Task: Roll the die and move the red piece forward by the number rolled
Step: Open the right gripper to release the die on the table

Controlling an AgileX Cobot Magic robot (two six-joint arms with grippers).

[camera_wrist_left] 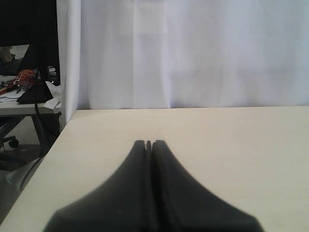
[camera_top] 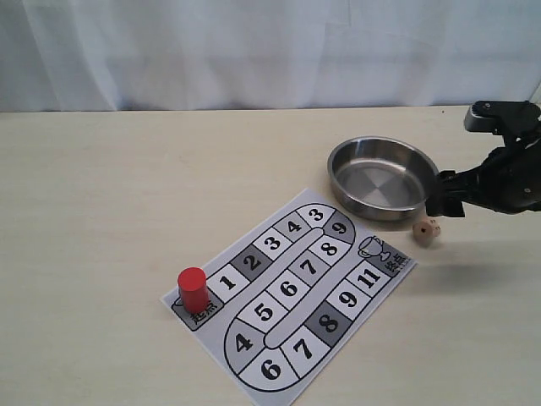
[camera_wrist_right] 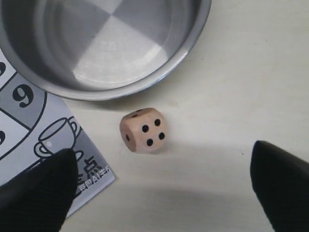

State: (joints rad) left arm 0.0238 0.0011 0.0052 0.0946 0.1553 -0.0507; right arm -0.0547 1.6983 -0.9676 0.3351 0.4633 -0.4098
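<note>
On the pale table (camera_top: 101,211), the die (camera_top: 425,229) lies just off the right-hand corner of the board (camera_top: 292,292). It is near the steel bowl (camera_top: 385,182) but outside it, and it touches neither. We see the right gripper (camera_top: 445,205) hanging over the table at the right edge of the exterior view, close to the bowl's rim and just above the die. Its shadow falls on the tabletop in front of it.

The right wrist camera shows this gripper spread wide with nothing in its grasp. Its two dark fingers (camera_wrist_right: 43,193) stand well apart, one over the board's corner square with the printed cup, the other over bare table. The die rests on the table just ahead of the fingertips, in line with the gap between them, and no finger touches it. The face turned to that camera carries four pips. We can make out part of two other faces, but not their counts.

At the far end of the board, well apart from the die, the red piece (camera_top: 193,288) stands upright on the grey corner square next to square 1.

The left gripper (camera_wrist_left: 148,145) appears only in its own wrist camera. Its fingers are pressed together at the tips and grip nothing. It points across an open stretch of table towards the white curtain (camera_wrist_left: 193,53). We cannot tell from these views where it sits in relation to the board.
</note>
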